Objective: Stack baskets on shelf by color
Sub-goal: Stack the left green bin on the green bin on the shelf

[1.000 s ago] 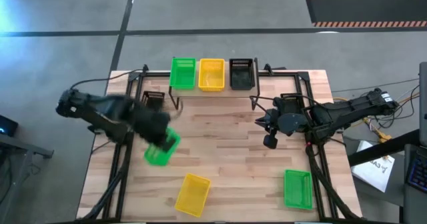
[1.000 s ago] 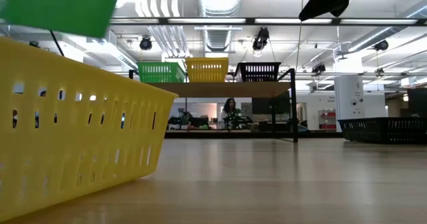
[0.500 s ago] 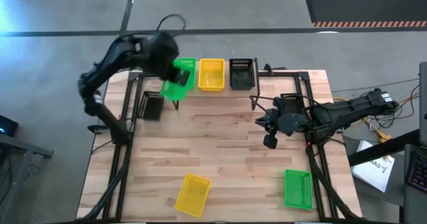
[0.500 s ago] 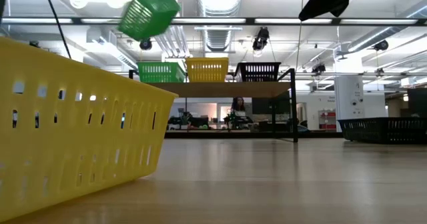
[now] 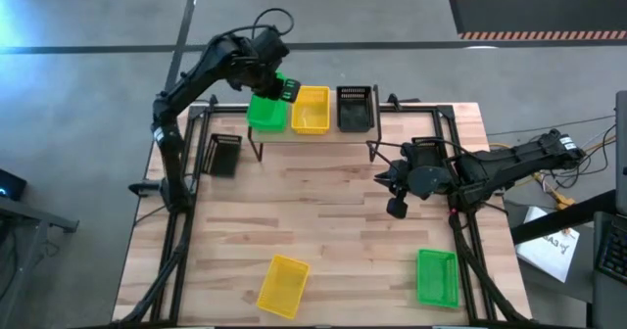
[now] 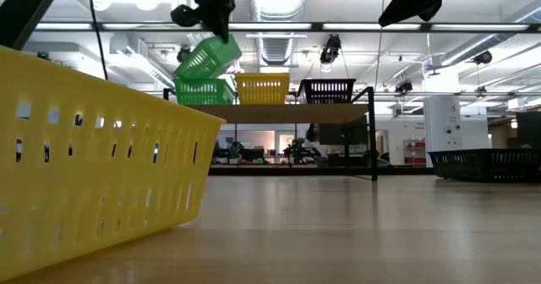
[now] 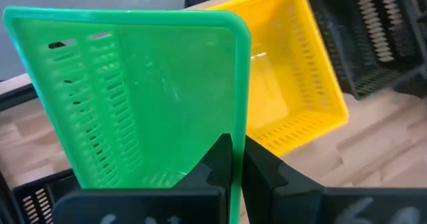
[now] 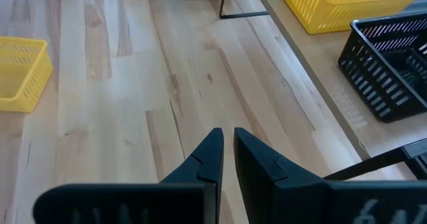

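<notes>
My left gripper (image 7: 237,159) is shut on a bright green basket (image 6: 208,57) and holds it tilted just above the green basket (image 6: 203,91) that stands on the left end of the shelf (image 6: 287,113). From above, the held basket (image 5: 266,112) covers the one under it. A yellow basket (image 5: 312,109) and a black basket (image 5: 356,107) stand beside it on the shelf. My right gripper (image 8: 227,141) hovers shut over the table's right middle (image 5: 395,194), touching nothing. My left gripper pinches one long side wall of the green basket at its rim (image 7: 239,127), one finger inside the basket and one outside. The fingers come from above, pointing down. The basket is lifted clear and hangs tilted below the fingers, over the shelf's green basket.
On the table lie a black basket (image 5: 224,155) at the left below the shelf, a yellow basket (image 5: 283,284) near the front edge, and a green basket (image 5: 437,276) at the near right. Bare wood planks (image 5: 323,211) lie between the arms.
My left gripper has carried the green basket from low over the table's left middle up and toward the far edge, until it hangs over the shelf's left end. The basket has stayed in the hold and has tipped on the way.
</notes>
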Available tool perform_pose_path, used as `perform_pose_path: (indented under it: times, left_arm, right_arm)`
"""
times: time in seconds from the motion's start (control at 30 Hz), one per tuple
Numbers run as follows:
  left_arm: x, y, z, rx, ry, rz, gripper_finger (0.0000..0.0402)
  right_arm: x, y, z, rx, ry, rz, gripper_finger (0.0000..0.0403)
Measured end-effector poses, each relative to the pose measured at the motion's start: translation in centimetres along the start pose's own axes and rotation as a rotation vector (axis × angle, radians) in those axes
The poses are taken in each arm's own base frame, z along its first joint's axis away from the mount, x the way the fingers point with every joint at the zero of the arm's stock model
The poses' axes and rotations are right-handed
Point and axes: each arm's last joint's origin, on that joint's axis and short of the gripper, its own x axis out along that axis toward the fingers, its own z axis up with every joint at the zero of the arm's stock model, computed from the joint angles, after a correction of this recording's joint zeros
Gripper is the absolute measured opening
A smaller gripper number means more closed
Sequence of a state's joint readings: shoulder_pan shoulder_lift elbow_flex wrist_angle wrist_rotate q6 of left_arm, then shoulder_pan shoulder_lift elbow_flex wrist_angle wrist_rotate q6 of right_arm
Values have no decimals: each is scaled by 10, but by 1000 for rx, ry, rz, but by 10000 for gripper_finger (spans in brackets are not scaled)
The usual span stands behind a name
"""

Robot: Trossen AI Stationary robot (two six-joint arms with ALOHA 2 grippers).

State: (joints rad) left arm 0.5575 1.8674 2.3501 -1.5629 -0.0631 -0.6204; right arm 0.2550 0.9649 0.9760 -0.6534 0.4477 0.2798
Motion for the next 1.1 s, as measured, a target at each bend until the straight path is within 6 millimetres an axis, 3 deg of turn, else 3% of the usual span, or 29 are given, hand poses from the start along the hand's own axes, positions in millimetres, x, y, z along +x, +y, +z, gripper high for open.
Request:
perform_pose_path:
  times: [0.13, 0.53, 1.1]
  left_arm:
    - [11, 1, 4, -28, 22, 27, 0]
    - [21, 13, 15, -119, 19, 68, 0]
    - [44, 17, 12, -164, 115, 79, 3]
  right_arm:
    - [0, 0, 0, -1, 2, 1, 27]
    - [0, 0, -1, -4, 2, 1, 27]
    - [1, 0, -1, -5, 4, 0, 27]
